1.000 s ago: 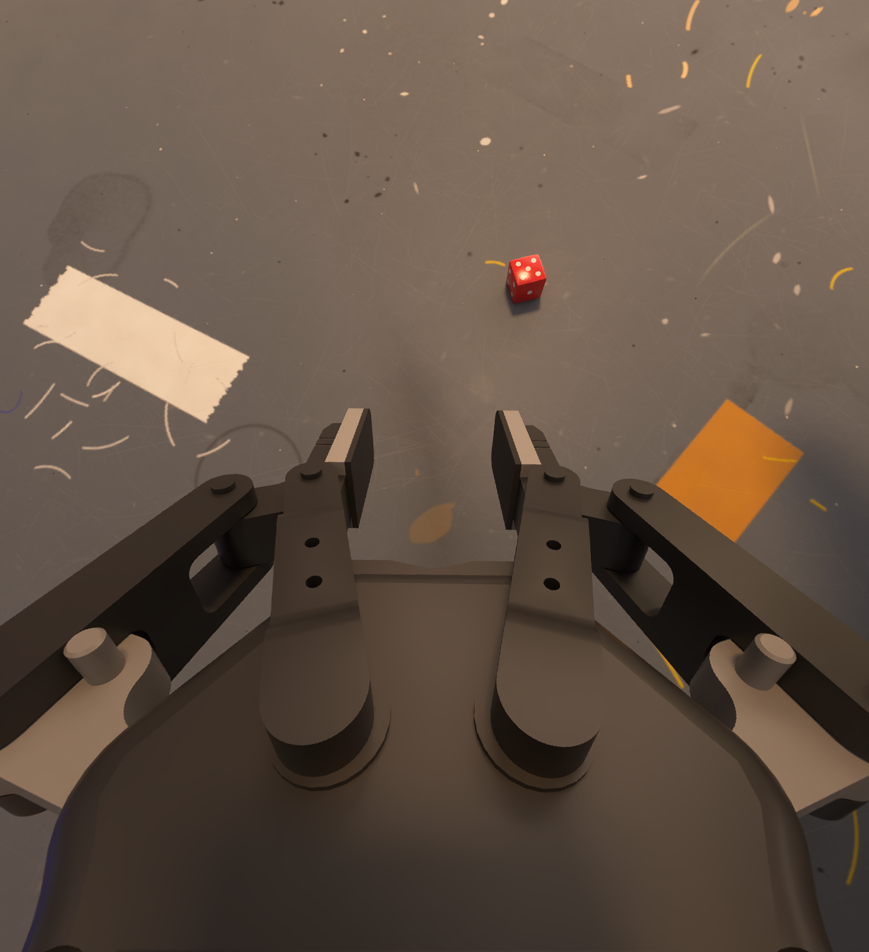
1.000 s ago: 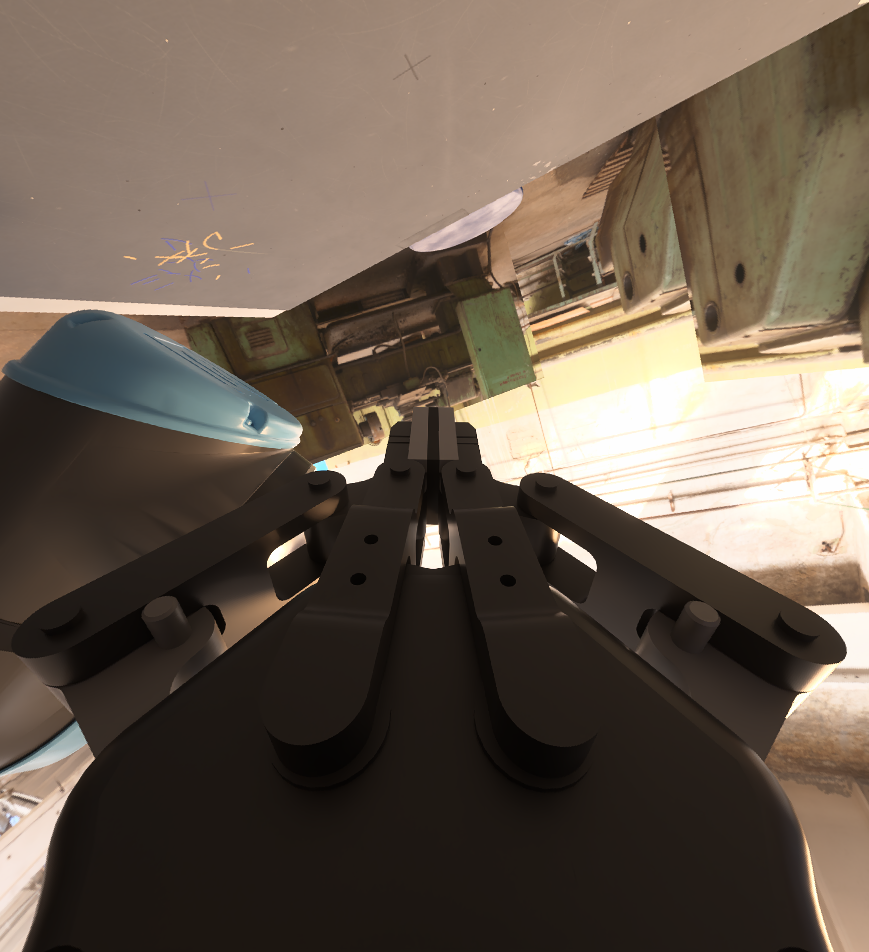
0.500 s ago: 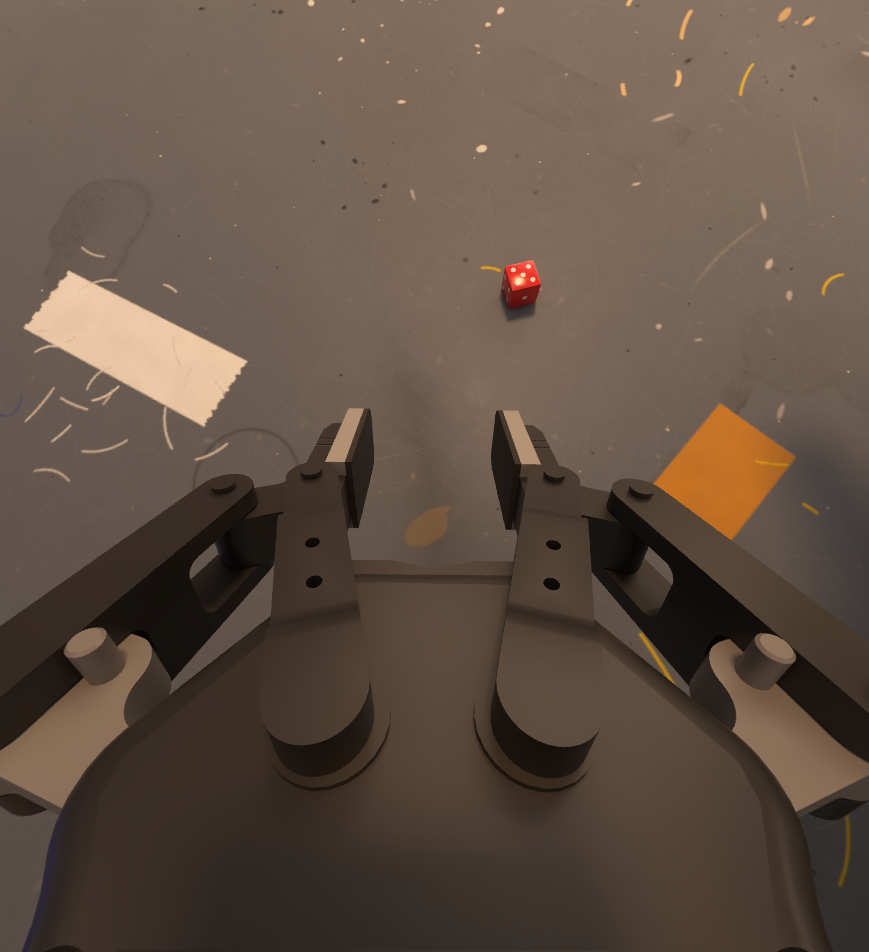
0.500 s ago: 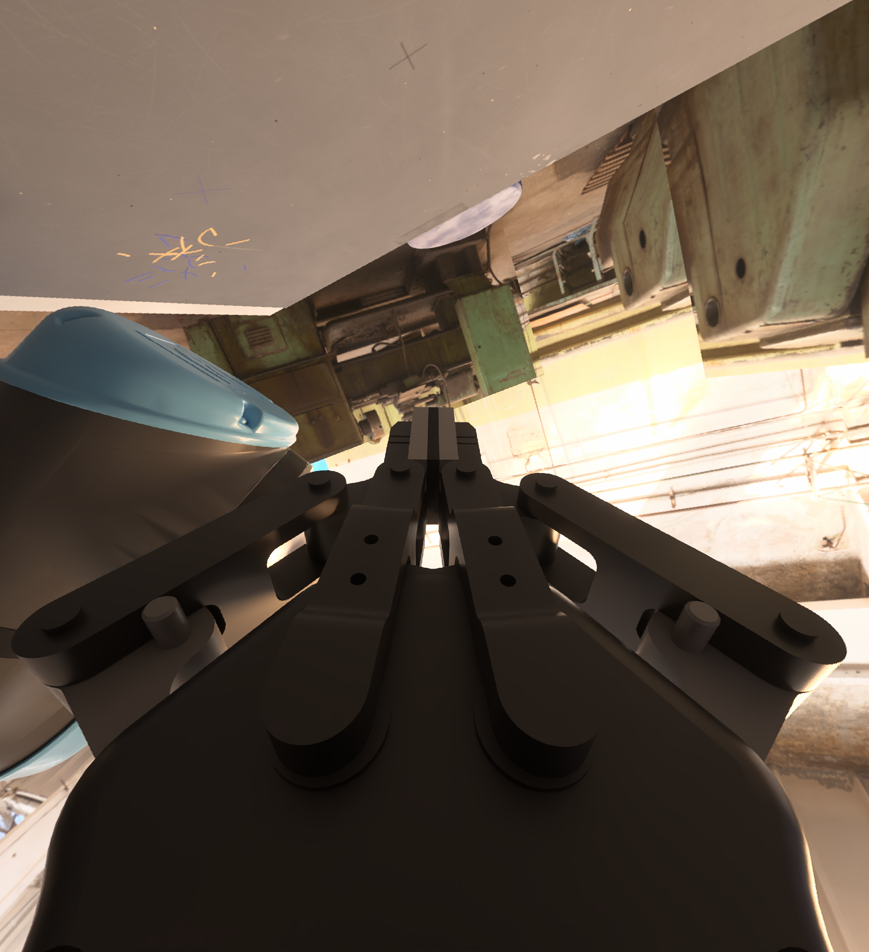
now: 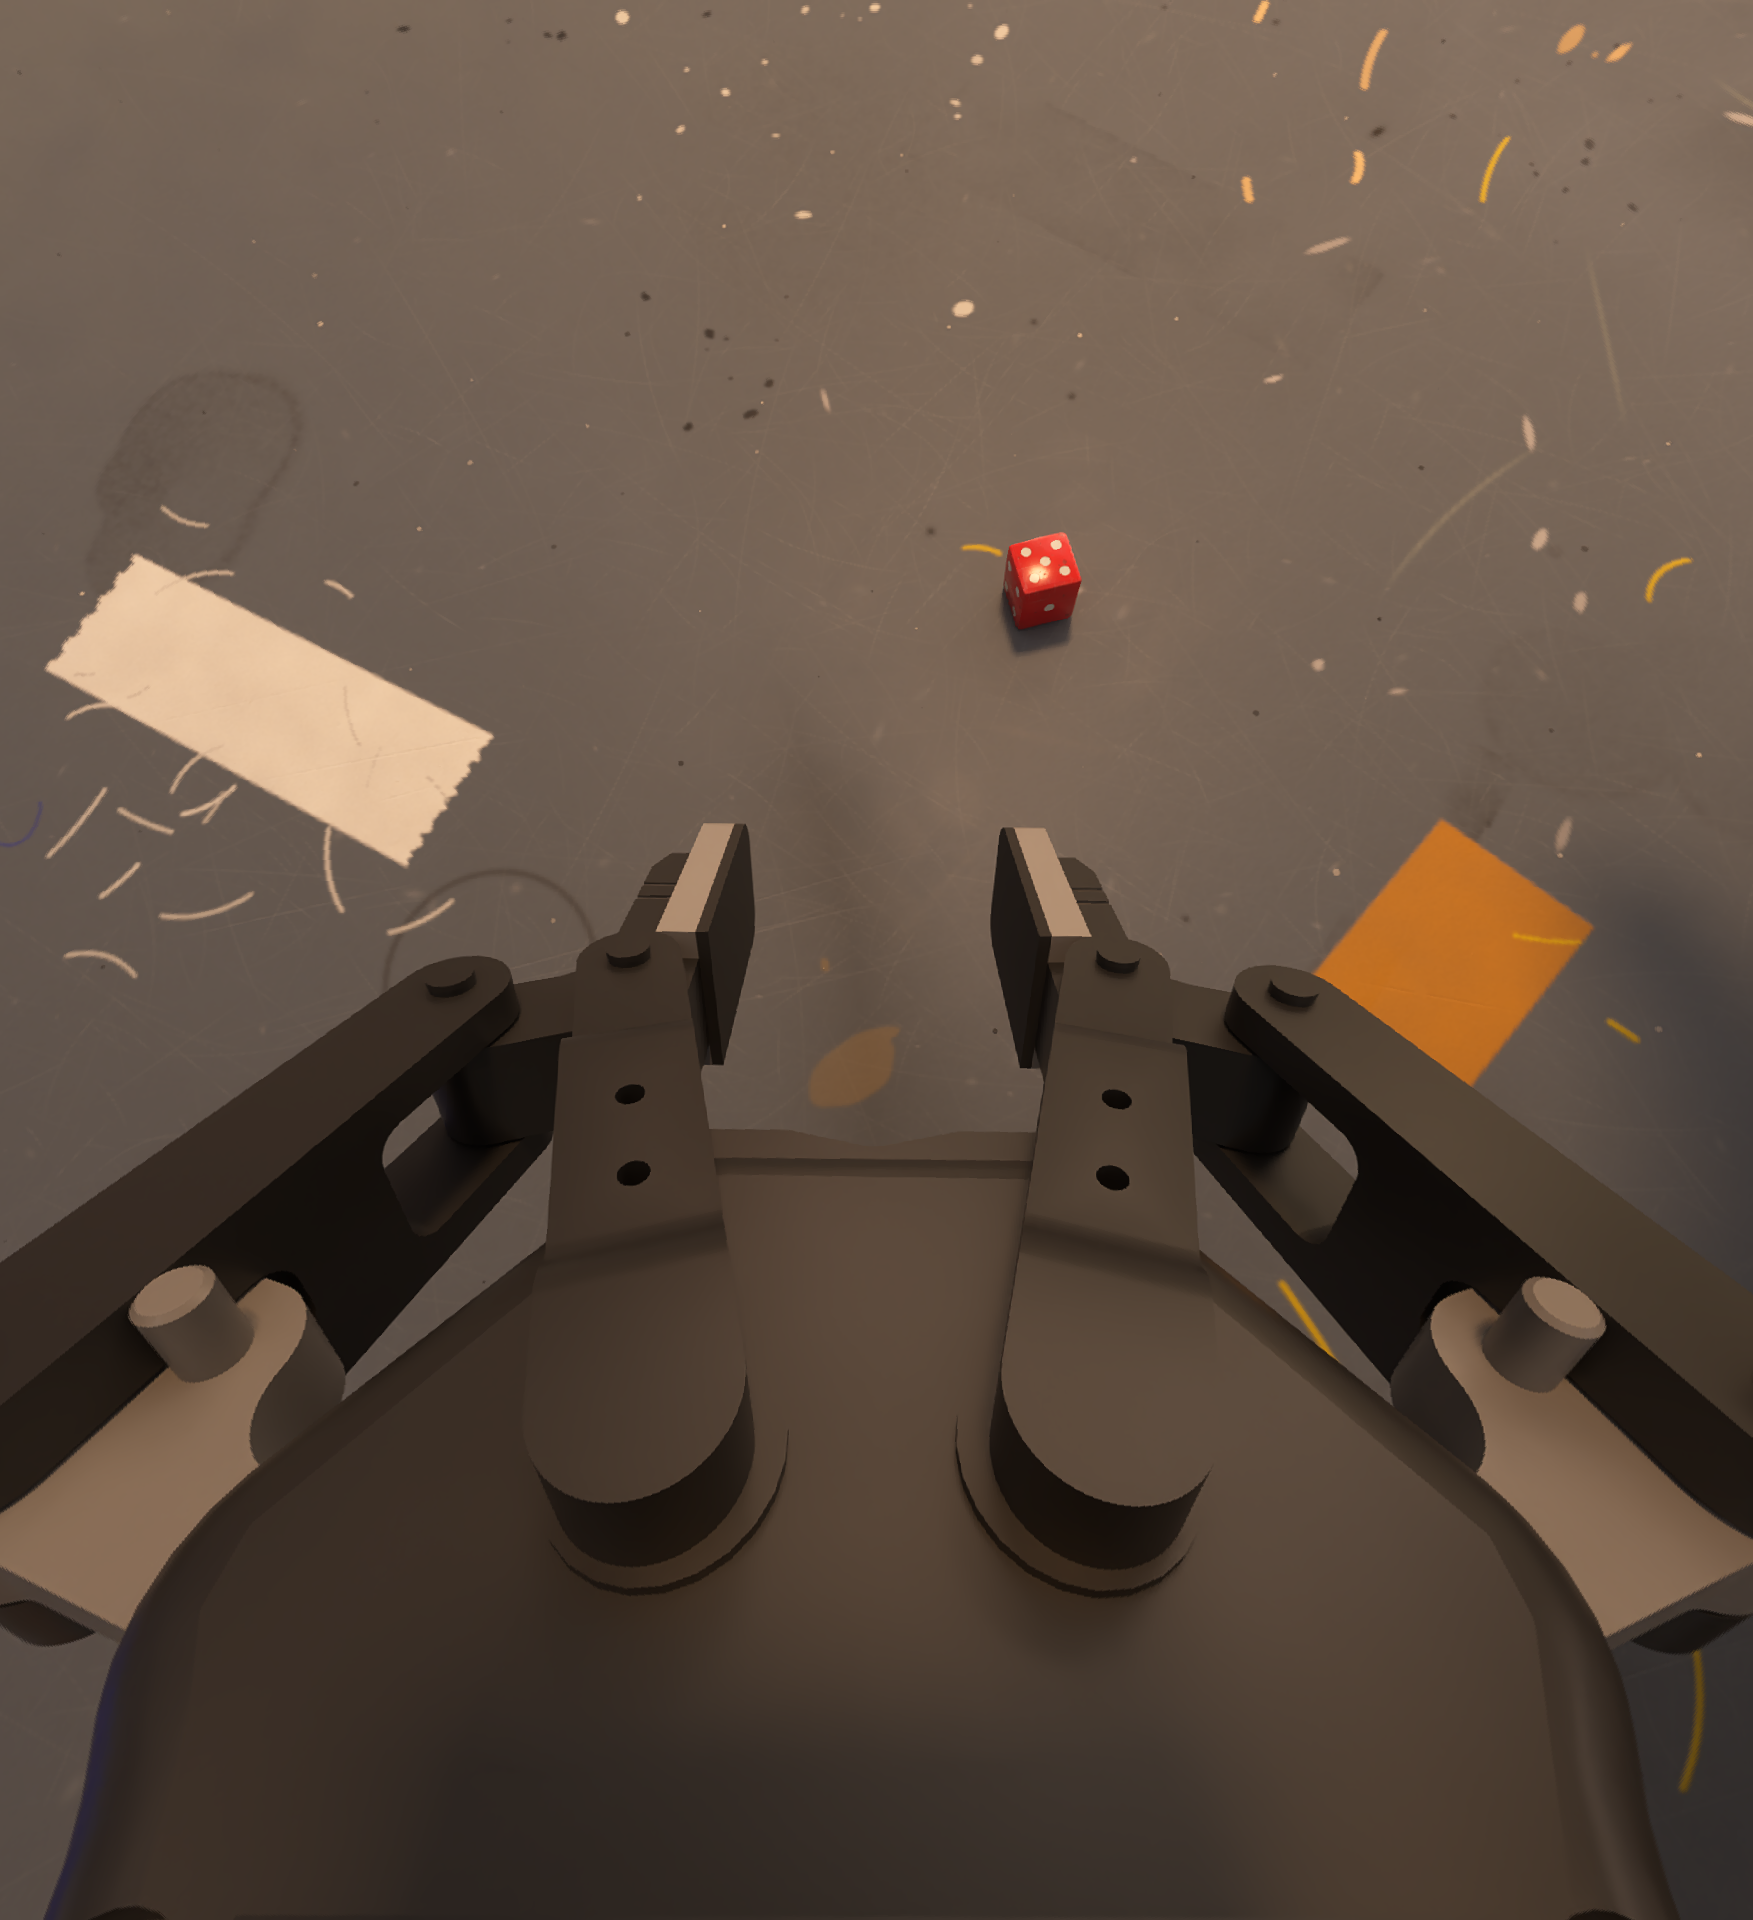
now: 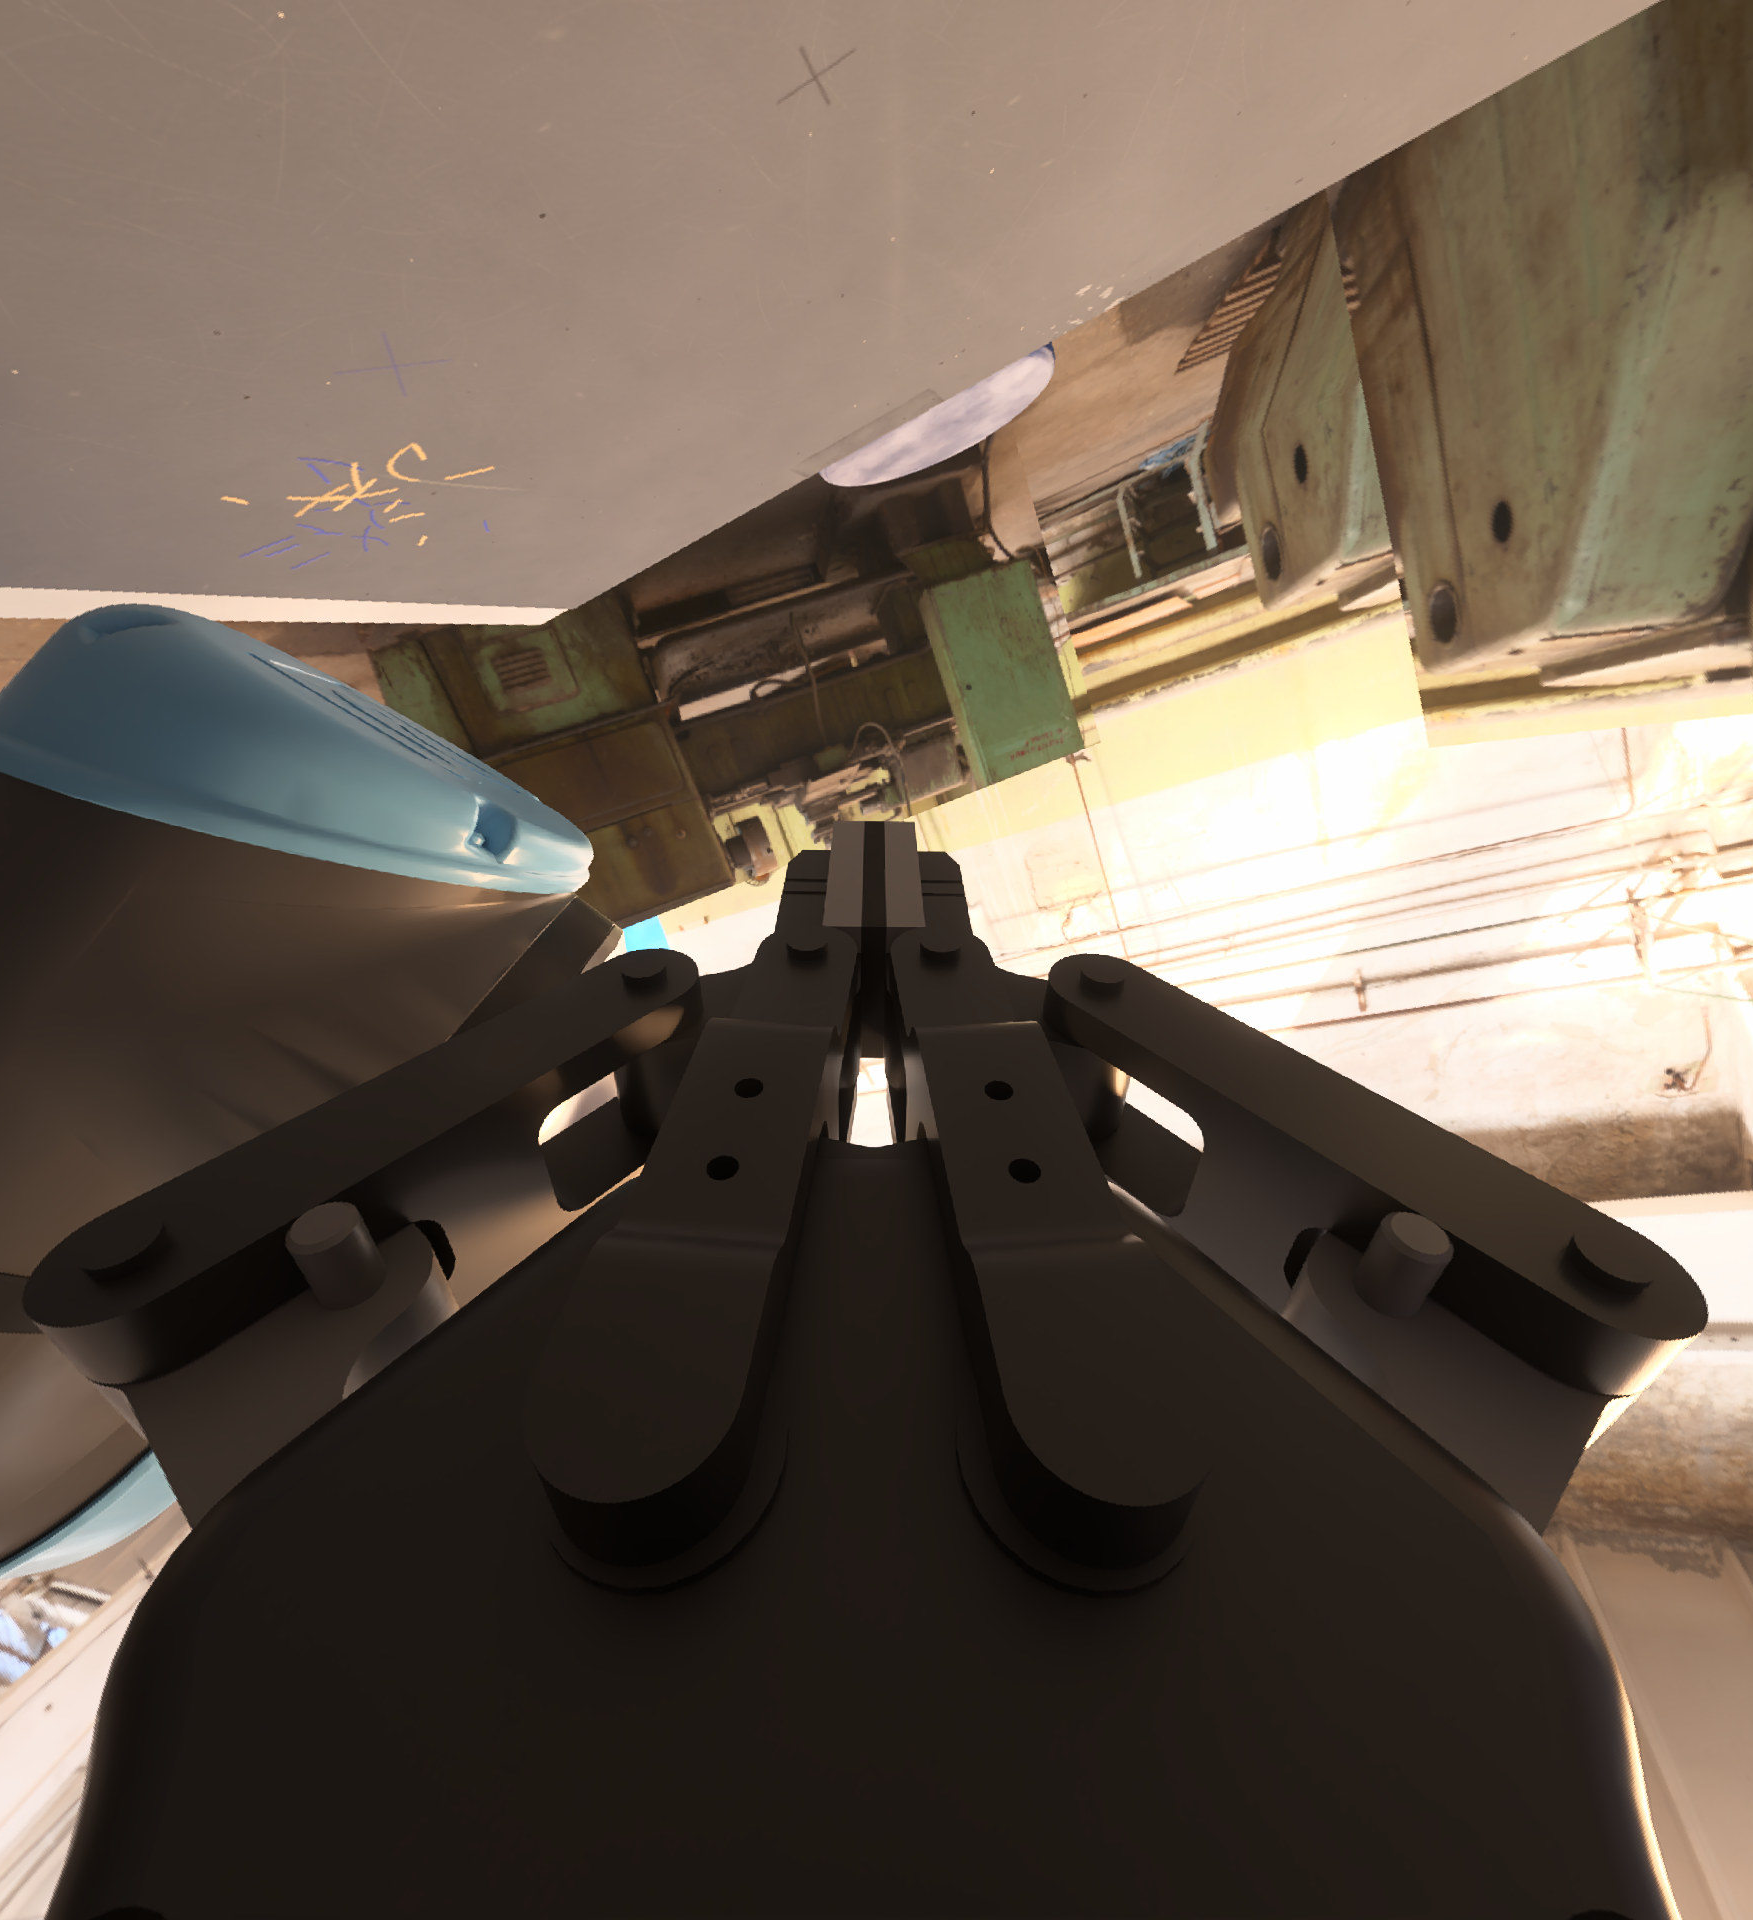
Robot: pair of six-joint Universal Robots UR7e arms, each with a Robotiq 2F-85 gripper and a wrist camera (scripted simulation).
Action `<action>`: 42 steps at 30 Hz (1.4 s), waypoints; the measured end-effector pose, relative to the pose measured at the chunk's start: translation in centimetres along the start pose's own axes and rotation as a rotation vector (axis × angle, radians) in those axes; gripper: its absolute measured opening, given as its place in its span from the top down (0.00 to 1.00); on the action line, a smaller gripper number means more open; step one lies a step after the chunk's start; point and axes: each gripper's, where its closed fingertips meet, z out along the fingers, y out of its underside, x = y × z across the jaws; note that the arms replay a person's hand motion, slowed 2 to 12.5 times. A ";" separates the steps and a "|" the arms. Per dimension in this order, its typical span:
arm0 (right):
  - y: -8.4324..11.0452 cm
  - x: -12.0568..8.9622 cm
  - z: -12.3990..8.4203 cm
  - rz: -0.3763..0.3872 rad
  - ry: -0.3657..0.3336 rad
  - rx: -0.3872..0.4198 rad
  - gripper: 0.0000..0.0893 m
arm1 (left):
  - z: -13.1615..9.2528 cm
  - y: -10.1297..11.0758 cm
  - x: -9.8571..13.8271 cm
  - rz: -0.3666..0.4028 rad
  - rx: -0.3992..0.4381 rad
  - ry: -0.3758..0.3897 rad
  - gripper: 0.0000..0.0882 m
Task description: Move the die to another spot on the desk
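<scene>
Red die (image 5: 1042, 580) sits alone on the grey desk (image 5: 643, 260), just right of frame centre, upper half, between the pale tape strip (image 5: 269, 707) at left and the orange patch (image 5: 1454, 951) at lower right. Likely light, hard, slick-faced and small, so pinch two opposite flat sides squarely, not the corners. Left gripper (image 5: 872, 914) hovers above the desk, angled down, jaws spread, die ahead and slightly right of the gap. Right gripper (image 6: 873, 873) is pressed together, empty, pointing off the desk toward background machinery.
</scene>
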 end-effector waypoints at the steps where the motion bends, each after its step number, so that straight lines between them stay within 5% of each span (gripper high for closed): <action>1: 0.0 0.0 0.0 0.001 0.000 -0.001 1.00 | 0.0 0.0 0.0 0.000 0.000 0.000 0.52; 42: 1.3 0.2 1.3 0.013 0.011 -0.061 0.98 | 0.2 0.0 0.5 0.009 -0.012 -0.008 0.52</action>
